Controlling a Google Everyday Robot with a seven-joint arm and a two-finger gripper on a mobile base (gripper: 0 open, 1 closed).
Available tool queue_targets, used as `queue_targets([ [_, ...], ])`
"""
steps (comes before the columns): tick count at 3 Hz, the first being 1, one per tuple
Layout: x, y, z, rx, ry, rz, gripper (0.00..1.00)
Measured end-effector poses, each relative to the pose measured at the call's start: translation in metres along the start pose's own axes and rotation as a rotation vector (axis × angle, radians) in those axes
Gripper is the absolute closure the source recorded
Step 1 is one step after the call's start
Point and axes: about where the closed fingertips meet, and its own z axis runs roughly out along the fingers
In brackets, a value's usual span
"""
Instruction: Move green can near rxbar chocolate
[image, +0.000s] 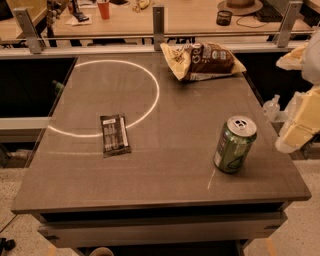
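Note:
The green can (235, 145) stands upright on the right part of the grey table (170, 170), silver top and pull tab up. The rxbar chocolate (115, 134) lies flat on the left part, on the lower edge of a white circle marked on the tabletop. Can and bar are far apart, with bare table between them. My gripper (296, 131) shows as pale cream parts at the right edge of the camera view, just beyond the table's right edge, to the right of the can and apart from it. It holds nothing that I can see.
A crinkled tan-and-brown chip bag (202, 60) lies at the table's back right. A rail with metal posts (158, 22) runs behind the table. Beyond it is a desk with a red cup (103, 9) and clutter. A small clear bottle (271, 106) sits off the right edge.

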Motion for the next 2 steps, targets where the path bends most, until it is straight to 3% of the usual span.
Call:
queue_targets([
  [1,0.029,0.007,0.028,-0.006,-0.162,0.078,0.00],
  [2,0.050,0.012,0.077,-0.003,-0.361,0.109,0.00],
])
